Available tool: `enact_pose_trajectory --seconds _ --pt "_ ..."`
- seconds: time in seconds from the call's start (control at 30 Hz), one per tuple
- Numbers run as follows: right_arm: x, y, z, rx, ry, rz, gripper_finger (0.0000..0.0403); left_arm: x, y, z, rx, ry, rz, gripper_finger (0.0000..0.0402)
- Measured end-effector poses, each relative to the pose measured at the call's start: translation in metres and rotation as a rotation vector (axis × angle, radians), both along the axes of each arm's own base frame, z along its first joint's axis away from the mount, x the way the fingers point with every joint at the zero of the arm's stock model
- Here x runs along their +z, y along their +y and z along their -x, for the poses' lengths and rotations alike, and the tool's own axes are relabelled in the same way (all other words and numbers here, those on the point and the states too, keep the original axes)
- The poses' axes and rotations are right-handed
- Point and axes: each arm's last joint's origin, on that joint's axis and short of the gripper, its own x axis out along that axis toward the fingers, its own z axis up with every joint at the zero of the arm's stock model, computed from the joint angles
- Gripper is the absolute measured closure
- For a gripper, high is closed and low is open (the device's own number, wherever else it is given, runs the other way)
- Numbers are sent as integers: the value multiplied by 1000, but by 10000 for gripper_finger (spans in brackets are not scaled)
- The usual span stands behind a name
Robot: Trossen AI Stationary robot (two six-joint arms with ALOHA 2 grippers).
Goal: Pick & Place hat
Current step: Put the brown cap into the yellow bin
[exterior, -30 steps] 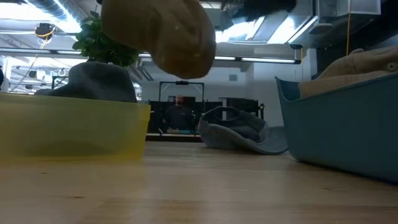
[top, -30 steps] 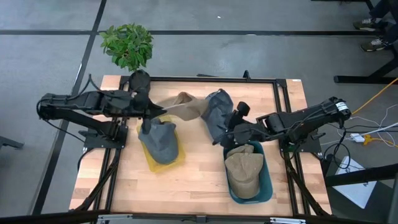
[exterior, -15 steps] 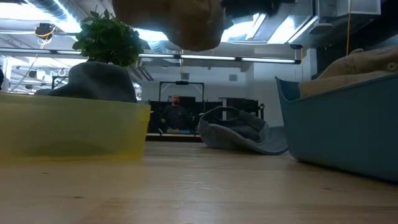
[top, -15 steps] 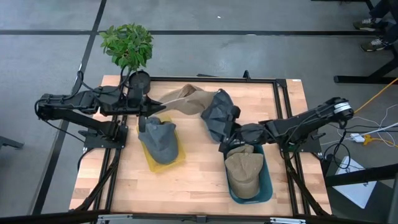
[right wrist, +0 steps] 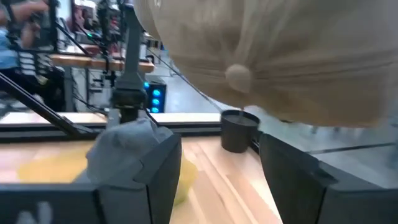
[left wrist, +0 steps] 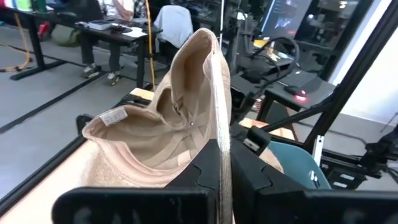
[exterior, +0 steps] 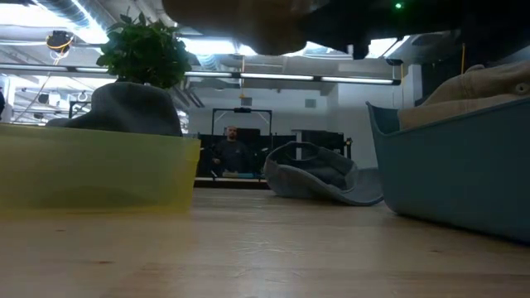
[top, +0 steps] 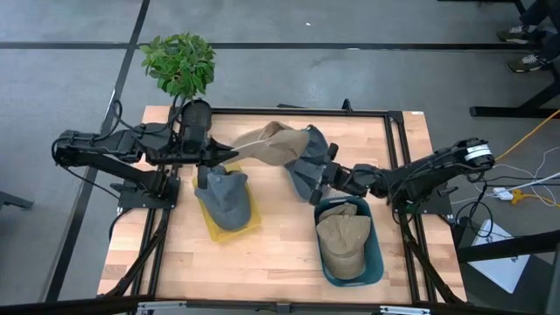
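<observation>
My left gripper is shut on a tan hat, held in the air over the table's far middle. The left wrist view looks into the hat's hollow inside, and the low view shows the hat at the top. My right gripper is open and empty. It is above a grey hat that lies on the table, and it points at the tan hat's crown and top button. The grey hat rests on its brim. My left gripper pinches the tan hat's brim edge between its two fingers, coming level from the table's left side. The brim stands on edge between the fingers. The hat is lifted clear of the table, its crown stretching away toward the right, its opening turned sideways.
A yellow bin holding a grey cap stands near the left arm. A teal bin holding a tan cap stands under the right arm. A potted plant stands at the far left corner. A person sits in the room beyond the table.
My left gripper has raised the tan hat; in the low view the hat has risen almost out of the top. My right gripper has swung toward the far edge and toward the tan hat, staying open.
</observation>
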Motion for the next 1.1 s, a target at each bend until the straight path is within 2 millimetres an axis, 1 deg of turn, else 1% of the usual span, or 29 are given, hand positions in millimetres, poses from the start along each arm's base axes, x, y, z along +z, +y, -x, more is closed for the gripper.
enact_pose_trajectory --seconds 0.13,0.23,0.37,0.47,0.6,0.77,0.9,1.0,1.1 --pt "3 -6 -11 -5 -11 -9 189 -1 -4 -10 -27 -9 4 391" --pt "10 -8 -13 -27 -55 -9 189 -3 -4 -12 -13 1 1 391" --pt "14 -10 -12 -141 -77 -1 189 -3 -3 -12 25 -1 -5 390" --pt "14 -7 -11 -144 -74 9 189 -2 -2 -11 32 -2 -6 390" --pt "14 -2 -11 -127 -77 13 189 0 0 -7 92 -11 -29 390" --pt "18 -4 -9 -176 -107 21 189 1 0 -4 61 -23 -8 390" --pt "25 -7 -8 -175 -164 42 189 1 -1 -4 46 -25 8 390" --pt "26 -11 -9 -167 -172 53 189 1 -1 -5 32 -25 13 390" --pt "26 -14 -10 -57 -189 63 189 1 -2 -5 19 -25 17 388"
